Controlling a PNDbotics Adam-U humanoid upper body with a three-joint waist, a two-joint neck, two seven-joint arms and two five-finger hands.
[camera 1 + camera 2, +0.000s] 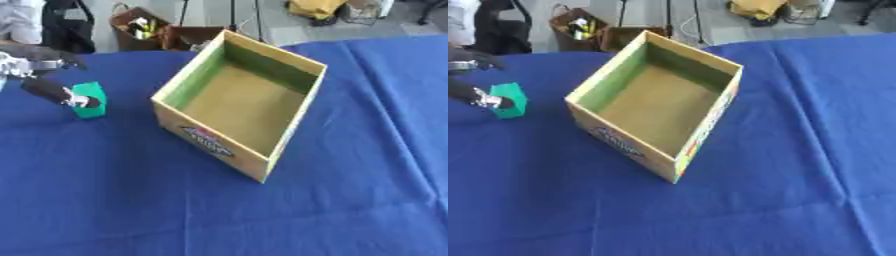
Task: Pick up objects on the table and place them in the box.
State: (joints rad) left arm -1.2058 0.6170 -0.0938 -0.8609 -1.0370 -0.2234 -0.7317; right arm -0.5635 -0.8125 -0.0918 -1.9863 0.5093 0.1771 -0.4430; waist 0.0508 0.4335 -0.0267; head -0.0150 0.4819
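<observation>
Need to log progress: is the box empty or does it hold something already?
Empty. The box stands open-topped and only its bare brown floor shows. The green object is outside, at the left hand.

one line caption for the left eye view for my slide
Left hand closes on a green object on the blue tablecloth, beside the empty open cardboard box.

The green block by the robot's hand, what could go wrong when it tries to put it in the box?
The left hand touches the green block only at one side, so the block might slip or tip. The box has tall walls; a block carried low could bump the near wall instead of going in.
</observation>
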